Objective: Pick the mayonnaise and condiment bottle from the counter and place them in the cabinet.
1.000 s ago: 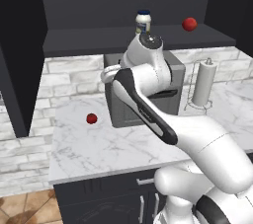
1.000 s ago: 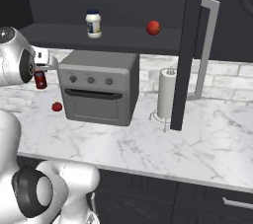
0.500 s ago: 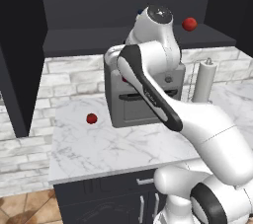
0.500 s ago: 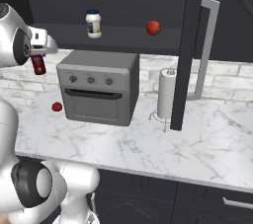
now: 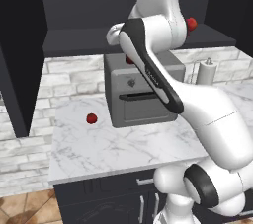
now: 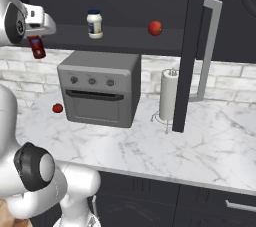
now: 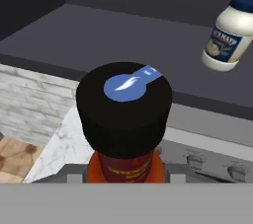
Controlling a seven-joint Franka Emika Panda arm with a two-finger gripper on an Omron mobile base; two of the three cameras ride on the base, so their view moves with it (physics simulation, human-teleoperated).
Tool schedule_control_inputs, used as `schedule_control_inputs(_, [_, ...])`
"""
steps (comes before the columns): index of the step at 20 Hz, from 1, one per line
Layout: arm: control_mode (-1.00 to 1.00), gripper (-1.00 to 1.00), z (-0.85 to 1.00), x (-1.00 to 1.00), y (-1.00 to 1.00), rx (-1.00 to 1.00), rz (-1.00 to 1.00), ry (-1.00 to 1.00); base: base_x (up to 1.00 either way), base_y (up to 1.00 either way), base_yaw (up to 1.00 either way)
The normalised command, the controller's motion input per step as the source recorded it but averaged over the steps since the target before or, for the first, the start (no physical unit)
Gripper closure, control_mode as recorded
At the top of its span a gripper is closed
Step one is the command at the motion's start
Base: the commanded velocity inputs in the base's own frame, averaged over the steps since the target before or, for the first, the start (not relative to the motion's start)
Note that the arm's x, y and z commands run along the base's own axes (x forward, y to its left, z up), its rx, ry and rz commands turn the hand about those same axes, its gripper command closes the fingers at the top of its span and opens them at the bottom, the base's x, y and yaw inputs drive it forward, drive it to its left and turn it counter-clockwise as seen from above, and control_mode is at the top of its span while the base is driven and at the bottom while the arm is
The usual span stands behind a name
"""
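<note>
The cabinet (image 6: 125,36) shelf carries the mayonnaise (image 6: 94,23) and an apple (image 6: 155,28).

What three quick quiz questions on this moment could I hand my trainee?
1. True or false: the mayonnaise stands on the counter.
2. What do the jaws hold? A) tomato B) bottle C) paper towel roll
3. Fill in: on the cabinet shelf, right of the mayonnaise, lies a red ____.

Key: 1 false, it stands on the cabinet shelf. 2 B, held in the air left of the oven. 3 apple.
</note>
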Motion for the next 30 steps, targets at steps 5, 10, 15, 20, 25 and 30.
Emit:
schedule_control_inputs(5, [-1.00, 1.00, 0.19, 0.00, 0.00, -0.06, 0.01, -0.01, 0.00, 0.00, 0.00])
schedule_control_inputs(10, [-1.00, 1.00, 0.00, 0.01, 0.00, -0.03, 0.02, 0.00, 0.00, 0.00, 0.00])
schedule_control_inputs(15, [-1.00, 1.00, 0.00, 0.12, -0.05, -0.03, 0.02, 0.00, 0.00, 0.00, 0.00])
schedule_control_inputs(20, [-1.00, 1.00, 0.00, 0.37, -0.10, -0.01, 0.00, 0.00, 0.00, 0.00, 0.00])
schedule_control_inputs(25, [-1.00, 1.00, -0.01, 0.24, -0.03, 0.00, 0.00, 0.00, 0.00, 0.00, 0.00])
schedule_control_inputs(30, [-1.00, 1.00, -0.23, 0.13, 0.00, -0.03, 0.01, 0.00, 0.00, 0.00, 0.00])
